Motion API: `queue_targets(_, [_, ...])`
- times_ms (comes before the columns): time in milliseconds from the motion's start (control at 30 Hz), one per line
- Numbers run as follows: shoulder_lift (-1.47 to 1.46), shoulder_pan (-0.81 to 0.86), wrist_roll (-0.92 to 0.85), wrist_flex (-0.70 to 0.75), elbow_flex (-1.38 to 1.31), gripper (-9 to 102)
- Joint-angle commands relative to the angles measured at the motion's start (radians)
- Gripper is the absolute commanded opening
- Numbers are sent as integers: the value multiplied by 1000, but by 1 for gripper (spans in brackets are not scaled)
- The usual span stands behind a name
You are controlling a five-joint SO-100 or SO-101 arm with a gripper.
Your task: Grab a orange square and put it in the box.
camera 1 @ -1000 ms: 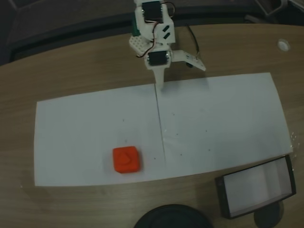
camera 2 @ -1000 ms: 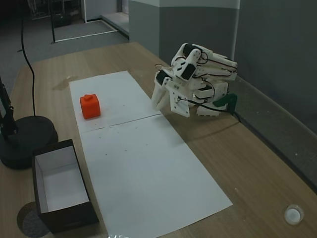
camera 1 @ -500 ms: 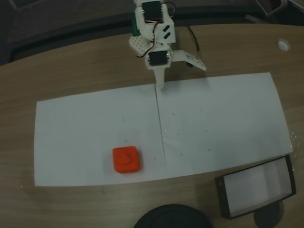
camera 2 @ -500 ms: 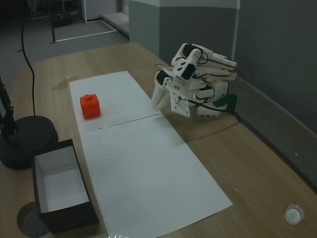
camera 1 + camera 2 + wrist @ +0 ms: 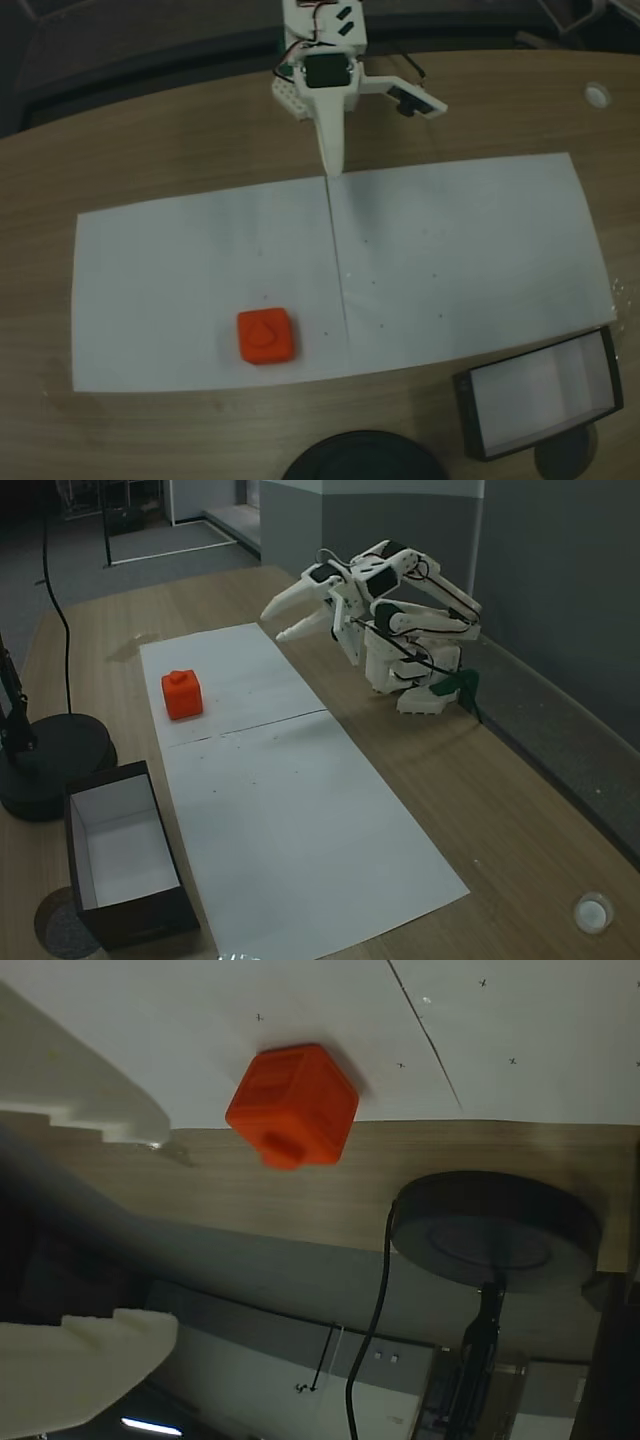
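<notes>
Lower left of centre in a fixed view, on white paper: small orange rounded plastic cube point(image 5: 266, 336); likely light, stiff, smooth, best pinched across opposite flat sides. White gripper point(image 5: 286, 616) spread apart, empty.

Wooden table point(image 5: 180, 140) bearing white paper point(image 5: 450, 260), the box point(image 5: 540, 393), black disc point(image 5: 360, 458)

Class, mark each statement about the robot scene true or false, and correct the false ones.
1. The orange square lies on the white paper. True.
2. The gripper is shut on the orange square. False: its jaws are open and it hangs apart from the block.
3. The box holds the orange square. False: the box is empty.
4. In the wrist view, a cable runs from the round black base. True.
</notes>
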Motion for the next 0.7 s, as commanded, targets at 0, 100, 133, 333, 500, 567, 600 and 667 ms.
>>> queue_targets(0, [-140, 72, 3, -21, -158, 25])
queue_targets(100, [-345, 112, 2, -21, -265, 35])
queue_targets(133, [-422, 117, 2, -21, -304, 36])
queue_targets(333, [-925, 117, 3, -14, -601, 36])
queue_targets(500, [-1331, 118, 5, 123, -931, 36])
queue_targets(567, [-1473, 120, 6, 192, -1063, 36])
queue_targets(600, [-1536, 120, 6, 222, -1124, 36])
queue_targets(667, [-1654, 120, 6, 267, -1227, 36])
